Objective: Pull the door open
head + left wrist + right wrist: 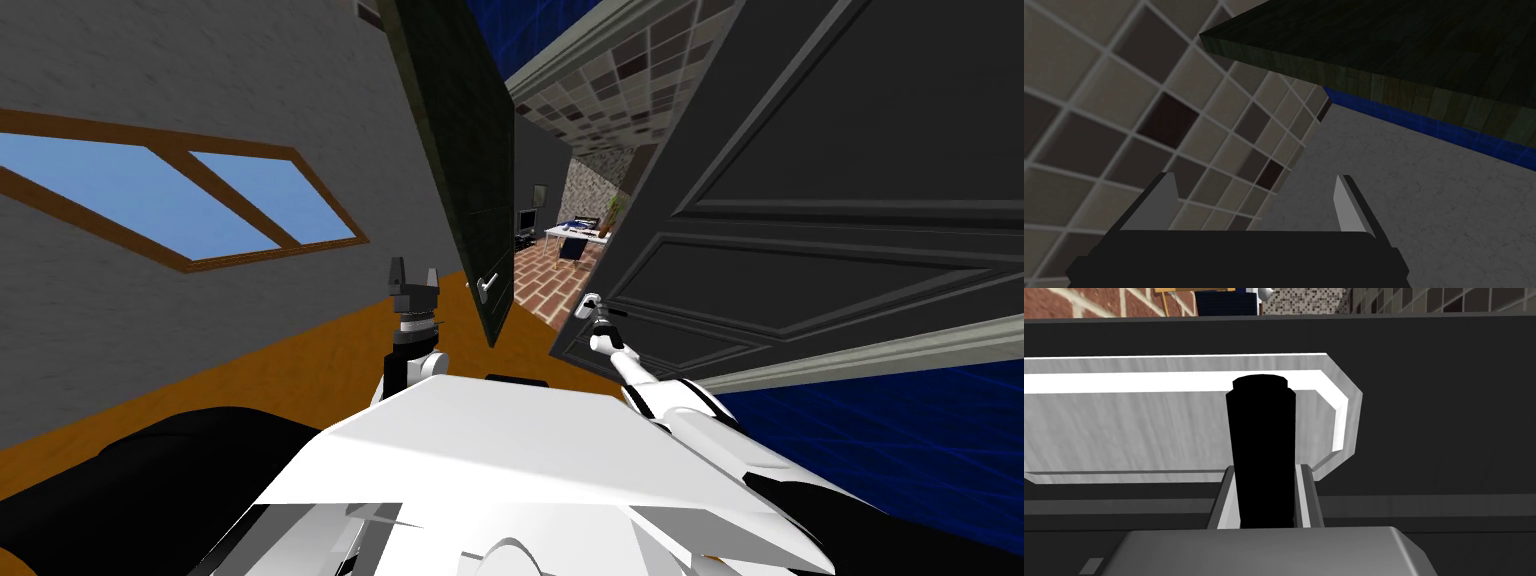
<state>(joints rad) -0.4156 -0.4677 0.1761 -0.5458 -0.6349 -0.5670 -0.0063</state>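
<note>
Door [800, 230] (dark grey, panelled) ajar; right gripper [1266, 469] clenched on black handle [1261, 428], seemingly lever; left gripper [1255, 176] spread apart.

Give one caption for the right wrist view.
Right end effector clamps the black handle on the dark door.

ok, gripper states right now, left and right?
Left gripper: open, holding nothing.
Right gripper: shut on the black door handle.

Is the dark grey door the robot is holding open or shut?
Open, at least partly: past the dark grey door a brick floor shows through the gap. The right gripper is shut on its black handle.
</note>
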